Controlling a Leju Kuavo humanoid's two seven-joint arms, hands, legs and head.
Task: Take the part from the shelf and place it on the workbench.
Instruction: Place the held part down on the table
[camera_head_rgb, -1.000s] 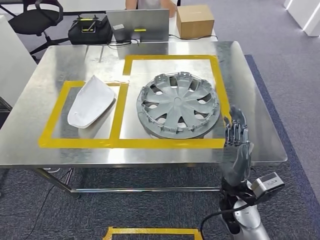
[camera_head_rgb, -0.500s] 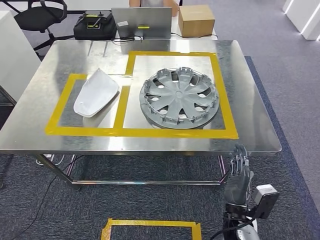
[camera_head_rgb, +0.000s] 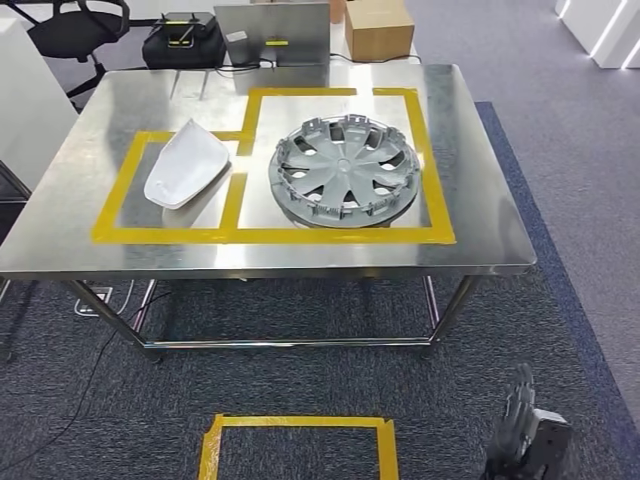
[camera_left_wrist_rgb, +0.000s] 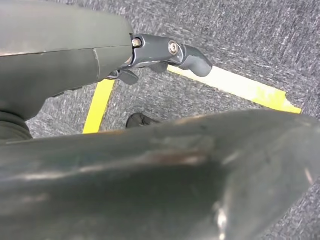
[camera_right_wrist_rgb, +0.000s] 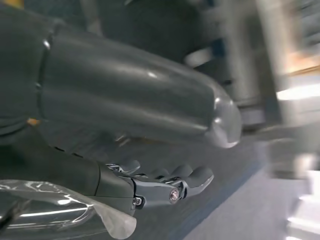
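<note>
A grey wheel cover (camera_head_rgb: 343, 170) lies flat inside the right yellow-taped box on the steel workbench (camera_head_rgb: 483, 200). A white curved shell part (camera_head_rgb: 186, 165) lies in the left taped box. My right hand (camera_head_rgb: 521, 425) hangs low over the carpet, well in front of the bench and to its right, with nothing in it. In the right wrist view its fingers (camera_right_wrist_rgb: 166, 182) are stretched out and close together, the background blurred. In the left wrist view my left hand (camera_left_wrist_rgb: 166, 50) hangs over the carpet and a strip of yellow tape, fingers extended and holding nothing.
A laptop (camera_head_rgb: 272, 30), a cardboard box (camera_head_rgb: 377, 28) and a black case (camera_head_rgb: 183, 40) stand beyond the bench's far edge. An office chair (camera_head_rgb: 72, 30) is at the back left. A yellow tape rectangle (camera_head_rgb: 298, 440) marks the carpet in front of the bench.
The whole view has shifted: the bench now looks farther away. My right hand has dropped from the bench's front right edge to low beside my body.
</note>
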